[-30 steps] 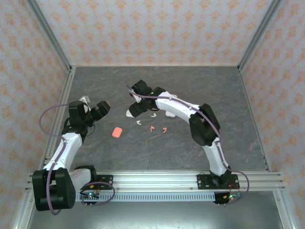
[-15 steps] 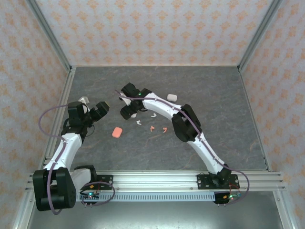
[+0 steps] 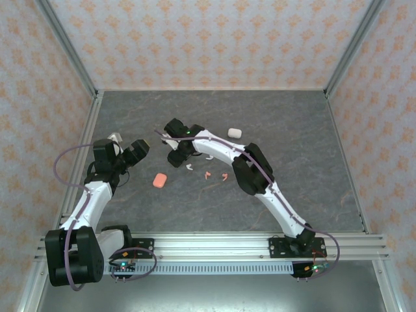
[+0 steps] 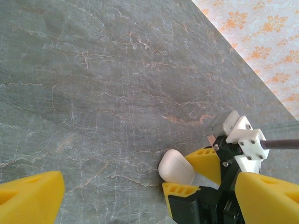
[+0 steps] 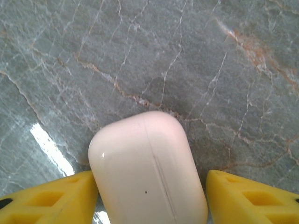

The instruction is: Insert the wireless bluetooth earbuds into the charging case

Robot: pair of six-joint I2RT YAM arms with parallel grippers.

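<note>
A closed white charging case (image 5: pixel 149 172) lies flat on the grey table. My right gripper (image 5: pixel 149 186) straddles it. Its left yellow finger (image 5: pixel 70 196) touches the case's side, and a thin gap remains at the right finger (image 5: pixel 243 196). The left wrist view has the same case (image 4: pixel 175 167) between the right gripper's yellow fingers (image 4: pixel 205 162). From above, the right gripper (image 3: pixel 175 157) is left of centre. White earbuds (image 3: pixel 190 167) and coral earbuds (image 3: pixel 207 174) lie loose just right of it. My left gripper (image 3: pixel 141 147) hangs wide open and empty to the left, and it (image 4: pixel 149 186) is aimed at the case.
A coral case (image 3: pixel 160 179) sits in front of the two grippers. Another white case (image 3: pixel 234 132) lies behind the right arm's forearm. A small white camera mount sits on my left wrist. Patterned walls enclose the table on three sides.
My right gripper has swung left and come down over the white case, and its jaws have narrowed around it. The left arm has stayed put.
</note>
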